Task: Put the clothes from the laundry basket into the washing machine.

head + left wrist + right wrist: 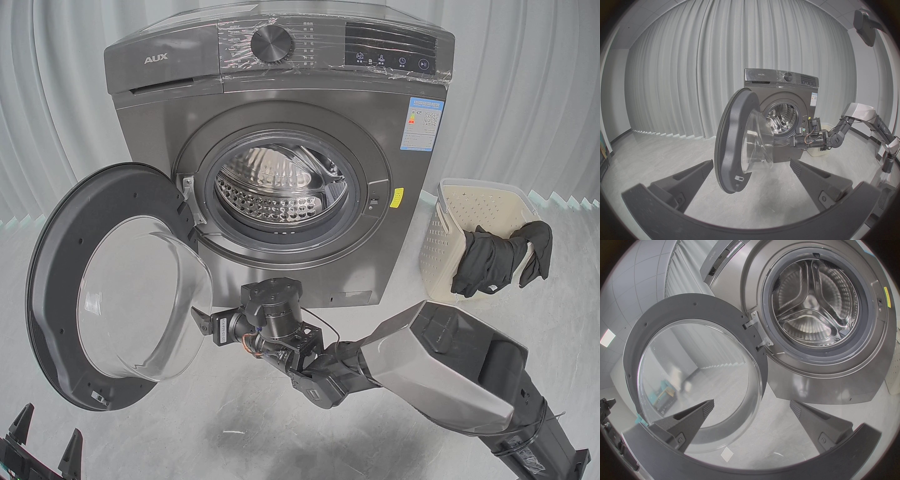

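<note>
The grey washing machine stands with its round door swung wide to the left, and the steel drum shows bare metal. To its right sits a cream laundry basket with a black garment draped over its front rim. My right gripper hangs low in front of the machine, beside the door's glass bowl and pointing left; it is open with nothing between its fingers. My left gripper is at the lower left, open and empty, well back from the door.
Pale floor lies in front of the machine. White curtains hang behind it. The open door juts out over the floor on the left, and the right arm reaches across in front of the basket.
</note>
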Available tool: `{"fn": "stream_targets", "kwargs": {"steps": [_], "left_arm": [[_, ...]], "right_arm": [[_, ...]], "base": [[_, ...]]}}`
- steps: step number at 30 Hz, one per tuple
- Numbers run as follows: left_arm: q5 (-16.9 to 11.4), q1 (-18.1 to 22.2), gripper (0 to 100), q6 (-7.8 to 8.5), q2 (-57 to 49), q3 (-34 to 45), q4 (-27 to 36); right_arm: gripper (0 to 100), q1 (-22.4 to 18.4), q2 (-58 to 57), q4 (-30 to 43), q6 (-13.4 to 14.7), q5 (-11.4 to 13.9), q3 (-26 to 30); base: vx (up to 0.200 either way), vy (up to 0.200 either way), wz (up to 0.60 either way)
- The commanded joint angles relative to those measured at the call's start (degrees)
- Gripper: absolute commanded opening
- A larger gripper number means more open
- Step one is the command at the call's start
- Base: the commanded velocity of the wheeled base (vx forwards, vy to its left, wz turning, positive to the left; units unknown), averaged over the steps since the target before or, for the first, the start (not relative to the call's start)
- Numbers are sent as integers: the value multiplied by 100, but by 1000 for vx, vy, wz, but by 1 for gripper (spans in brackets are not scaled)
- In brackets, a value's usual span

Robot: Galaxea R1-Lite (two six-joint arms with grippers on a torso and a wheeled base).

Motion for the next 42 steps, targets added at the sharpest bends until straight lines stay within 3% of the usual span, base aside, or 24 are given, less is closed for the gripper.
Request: {"fn": "stream_targets", "kwargs": {"steps": [1,10,14,18,19,20,24,30,37,40,41,42], "left_arm": [[-4,1,100,-4,-101,92,-1],[5,1,100,-4,-101,84,-1],[5,1,100,-4,-101,84,-1],[5,1,100,-4,-101,92,-1],[5,1,100,-4,-101,92,-1],[5,1,100,-4,-101,92,-1],[5,1,100,5,-101,92,-1],[14,9,100,5,-101,84,-1],[5,1,100,5,-101,84,-1],[5,9,100,5,-101,92,-1],[5,1,100,5,-101,92,-1],[5,9,100,5,-101,92,-1]], "right_arm": [[100,48,470,169,8,-19,-591],[100,4,259,107,87,-169,-600],[100,-58,-602,160,122,-169,6],[100,-102,-1727,195,43,-230,982],[100,-102,-1727,195,43,-230,982],[100,-110,-2316,90,-18,-230,1632],[100,-233,-3441,-385,-80,-213,3083],[100,-884,-4900,-983,-361,-107,5227],[100,-1235,-6271,-1167,-458,-125,6853],[100,-1569,-6781,-1176,-809,-90,7345],[100,-1842,-7168,-1167,-1108,-46,7706],[100,-1859,-7203,-1167,-1135,-46,7741]], "base": [[0,0,0],[0,0,0],[0,0,0],[0,0,0],[0,0,0],[0,0,0],[0,0,0],[0,0,0],[0,0,0],[0,0,0],[0,0,0],[0,0,0]]}}
